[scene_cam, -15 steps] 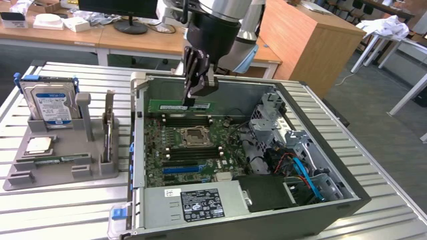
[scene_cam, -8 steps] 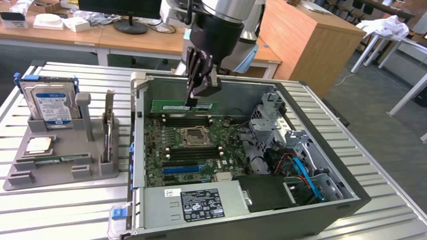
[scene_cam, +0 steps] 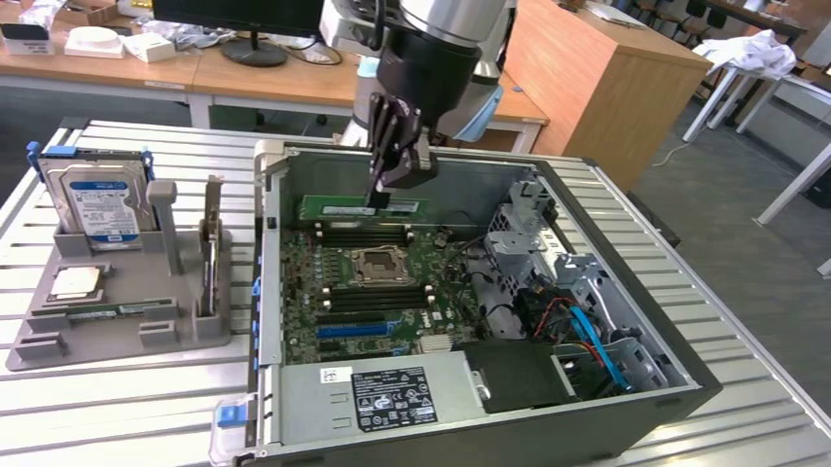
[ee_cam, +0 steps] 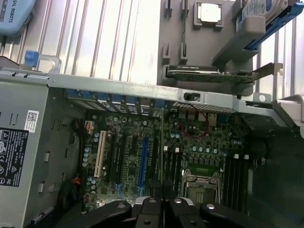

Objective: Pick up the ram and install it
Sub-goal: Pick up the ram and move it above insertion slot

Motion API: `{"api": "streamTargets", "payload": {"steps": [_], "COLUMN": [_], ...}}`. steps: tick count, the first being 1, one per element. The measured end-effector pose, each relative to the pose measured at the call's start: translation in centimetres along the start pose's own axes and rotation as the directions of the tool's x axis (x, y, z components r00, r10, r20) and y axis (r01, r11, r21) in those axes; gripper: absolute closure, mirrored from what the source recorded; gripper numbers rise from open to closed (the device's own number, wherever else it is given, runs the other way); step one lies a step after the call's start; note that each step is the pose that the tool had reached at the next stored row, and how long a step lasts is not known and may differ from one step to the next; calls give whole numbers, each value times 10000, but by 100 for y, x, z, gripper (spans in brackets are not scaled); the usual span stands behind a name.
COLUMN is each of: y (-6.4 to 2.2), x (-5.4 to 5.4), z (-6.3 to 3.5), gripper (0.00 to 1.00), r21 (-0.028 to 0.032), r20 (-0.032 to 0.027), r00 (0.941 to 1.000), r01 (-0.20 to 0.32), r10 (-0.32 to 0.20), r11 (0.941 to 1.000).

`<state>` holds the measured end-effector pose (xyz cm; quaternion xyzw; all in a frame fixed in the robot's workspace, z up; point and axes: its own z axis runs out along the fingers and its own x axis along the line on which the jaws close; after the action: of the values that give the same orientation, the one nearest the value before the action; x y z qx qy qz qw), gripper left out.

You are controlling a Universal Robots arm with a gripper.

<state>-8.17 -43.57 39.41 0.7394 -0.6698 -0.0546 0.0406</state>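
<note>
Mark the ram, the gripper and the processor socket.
ram (scene_cam: 327,206), exterior view, its green face near one end.
gripper (scene_cam: 380,198), exterior view, midway between fingertips shut on the ram.
processor socket (scene_cam: 380,261), exterior view, middle of its metal frame.

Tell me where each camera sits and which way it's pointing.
Exterior view: off the arm, raised, looking down into the open computer case; shows the arm and claw gripping the ram.
Wrist view: on the wrist, looking past the claw down at the motherboard.
Shared: claw, ram, motherboard, computer case.
</note>
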Motion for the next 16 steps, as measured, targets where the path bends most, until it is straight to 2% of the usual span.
{"api": "streamTargets", "payload": {"steps": [16], "y": [-116], "x": [11], "z": [-2], "gripper": [88], "r21": [-27], "r20": [3], "r00": [10000], "r01": [0], "r10": [0], "r11": [10000]}}
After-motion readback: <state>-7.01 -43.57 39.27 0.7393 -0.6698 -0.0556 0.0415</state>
